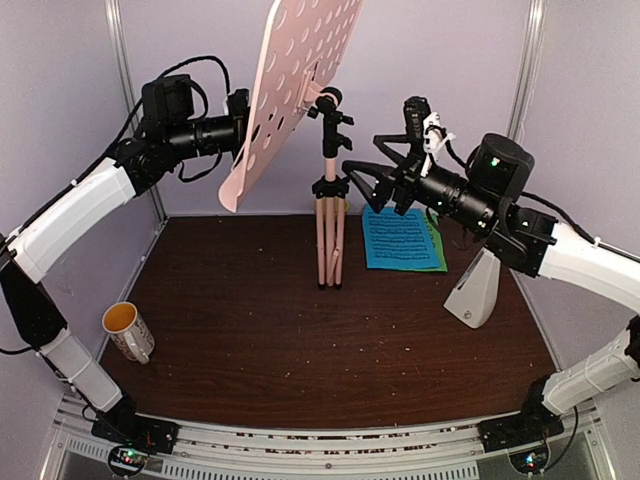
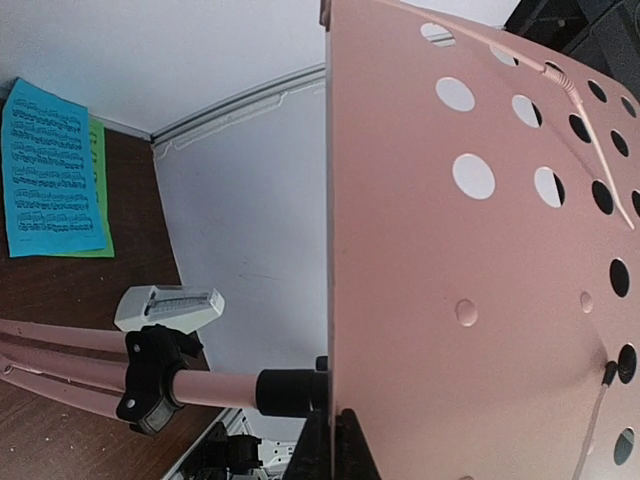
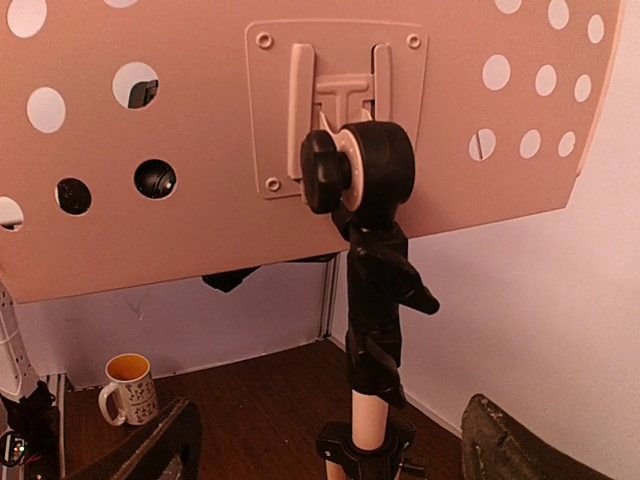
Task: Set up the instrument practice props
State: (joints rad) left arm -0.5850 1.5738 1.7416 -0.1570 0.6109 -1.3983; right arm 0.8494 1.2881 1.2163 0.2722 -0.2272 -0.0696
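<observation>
The dark tabletop (image 1: 250, 330) fills the lower middle of the top view. At its centre stands the pink music stand (image 1: 300, 80), legs drawn together, its perforated plate tilted at upper centre. The left hand (image 1: 238, 125), upper left, is pinched tight on the plate's edge. The right hand (image 1: 362, 180), just right of the pole, gapes wide and holds nothing. At centre right the blue sheet (image 1: 400, 238) lies on the green sheet (image 1: 438, 248), the white metronome (image 1: 475, 290) below them. A mug (image 1: 128, 330) sits lower left.
</observation>
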